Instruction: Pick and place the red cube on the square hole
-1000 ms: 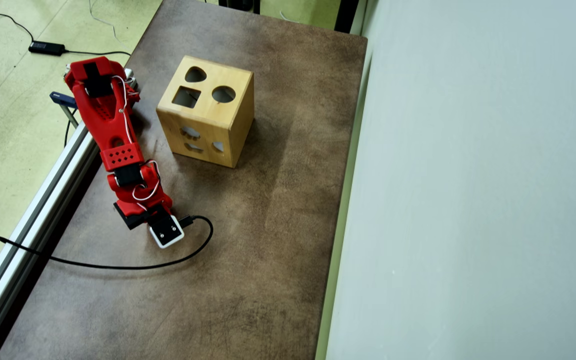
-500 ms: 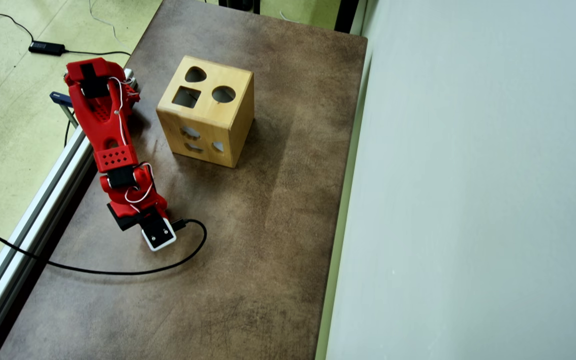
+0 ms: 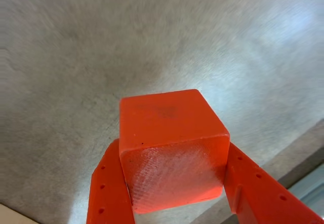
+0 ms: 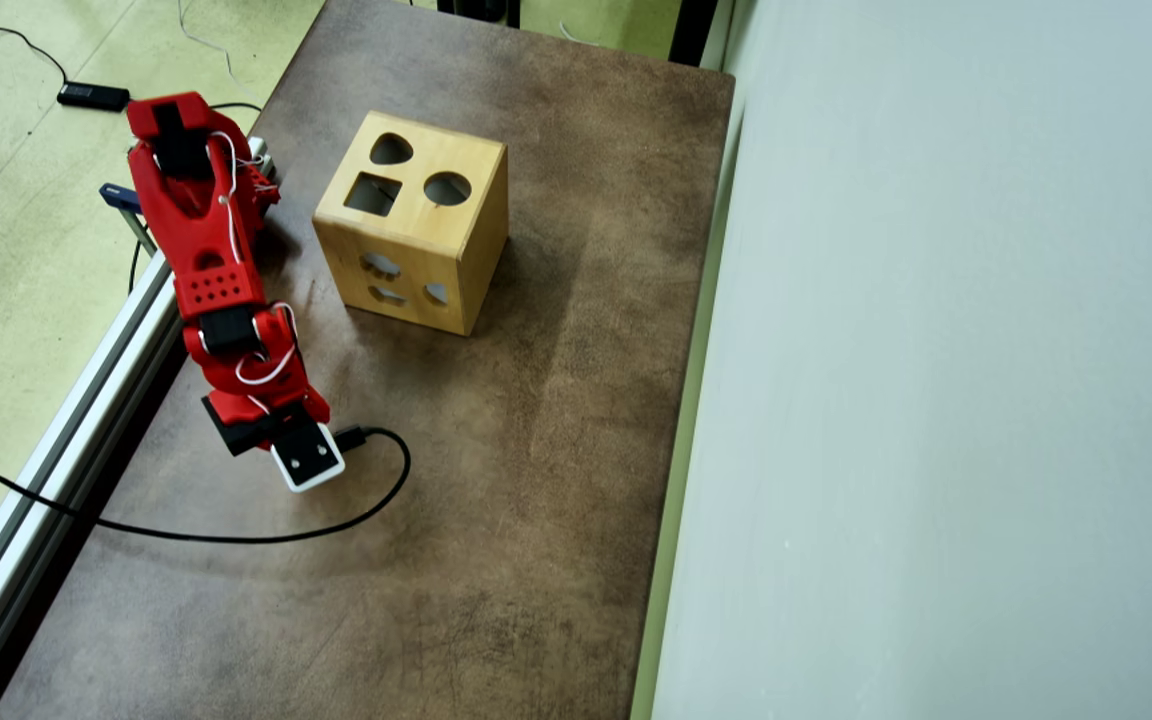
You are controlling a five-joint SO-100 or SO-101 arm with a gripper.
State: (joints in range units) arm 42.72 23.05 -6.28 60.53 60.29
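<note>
Gripper [image 3: 174, 196] pinches the red cube [image 3: 169, 143] low in the wrist view, above the bench [image 4: 536, 450], well apart from the square hole [image 4: 373, 194] at the overhead view's upper left.

red cube [image 3: 172, 148] held aloft, square hole [image 4: 373, 194] empty

A lab or workshop: aluminium rail [image 4: 56, 440] edging the bench [image 4: 496, 500], loose cables [image 4: 226, 535], green floor [image 4: 6, 250].

The red arm [image 4: 221, 290] reaches out low, its jaws clamped either side of the red cube [image 3: 169, 148].
</note>
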